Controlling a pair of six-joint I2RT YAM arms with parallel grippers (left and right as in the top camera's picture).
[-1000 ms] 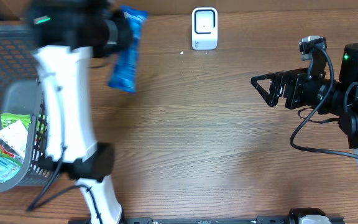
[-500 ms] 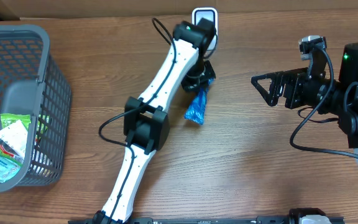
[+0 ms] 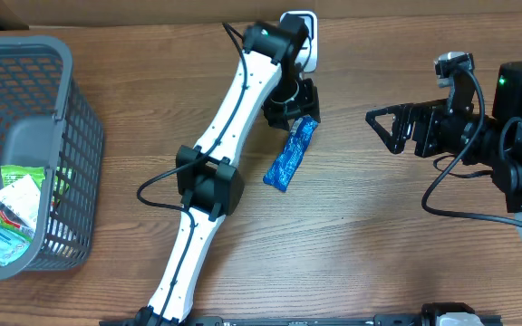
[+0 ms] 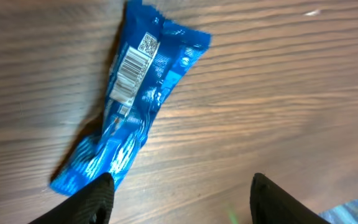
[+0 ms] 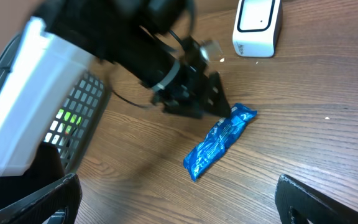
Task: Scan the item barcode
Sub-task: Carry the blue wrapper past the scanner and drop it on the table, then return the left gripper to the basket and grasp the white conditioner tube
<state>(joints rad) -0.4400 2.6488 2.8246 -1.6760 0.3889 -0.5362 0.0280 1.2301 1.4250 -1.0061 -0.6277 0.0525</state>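
The blue packet (image 3: 292, 154) lay flat on the tabletop (image 3: 379, 235), slanted, just in front of the white scanner (image 5: 258, 22) but not touching it. My left hand (image 4: 185, 208) hung above the packet, with the fingers apart and nothing between them. One fingertip (image 4: 98, 196) was just over the plain end of the wrapper. My right hand (image 3: 381, 131) waited wide and empty, well apart to the side. In my wrist view the barcode (image 4: 129, 78) was face up, near the end farthest from my fingers. As far as I could judge, this was the end turned toward the scanner. So I judged the step in hand to be setting the packet down on the table and letting it go. To do it well, I should keep the fingers apart, so that no finger caught the wrapper. The wrapper looked thin and shiny, so I expected it to bend and glare. Then I should lift the hand away and leave the packet there.
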